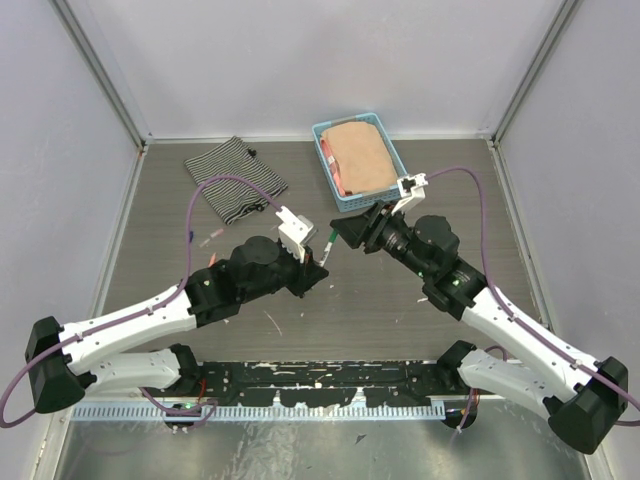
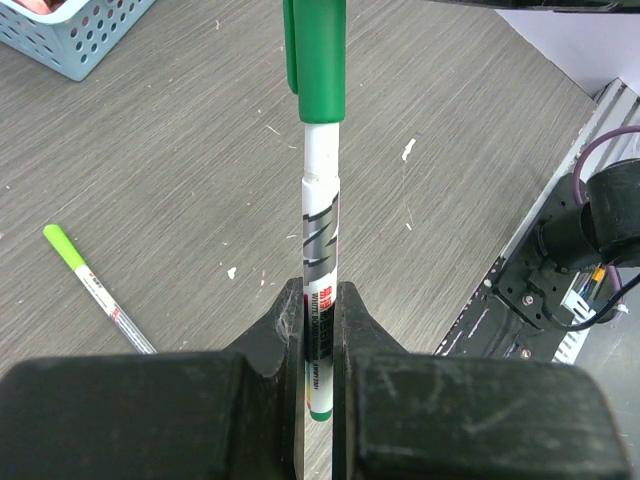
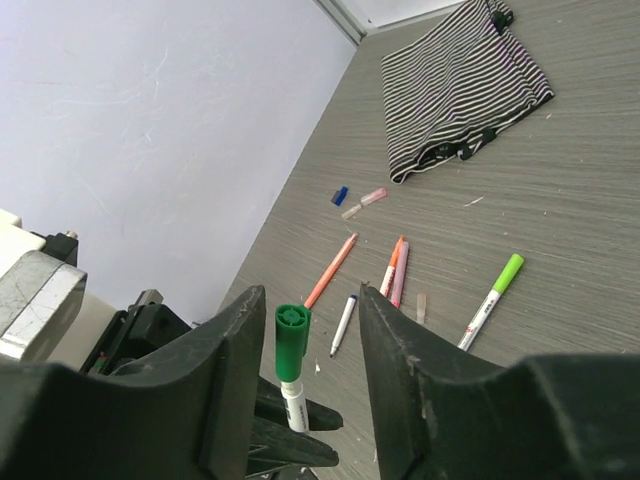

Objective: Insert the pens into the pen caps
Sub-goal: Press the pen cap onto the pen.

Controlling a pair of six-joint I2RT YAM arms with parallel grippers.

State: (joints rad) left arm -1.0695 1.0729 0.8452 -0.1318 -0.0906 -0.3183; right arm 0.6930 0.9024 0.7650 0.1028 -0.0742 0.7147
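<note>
The middle of the table [image 1: 360, 300] is taken up by the left gripper [image 2: 318, 300] and right gripper [image 3: 310, 300], set tip to tip around a pen [image 2: 321, 230] with a green cap [image 3: 292, 340]. The far side is blocked by a striped cloth [image 1: 235, 178] and a blue basket [image 1: 328, 165], and loose pens [image 3: 398, 272] are strewn at the left. Bare tabletop is left in front between the arms and at the far right.
</note>
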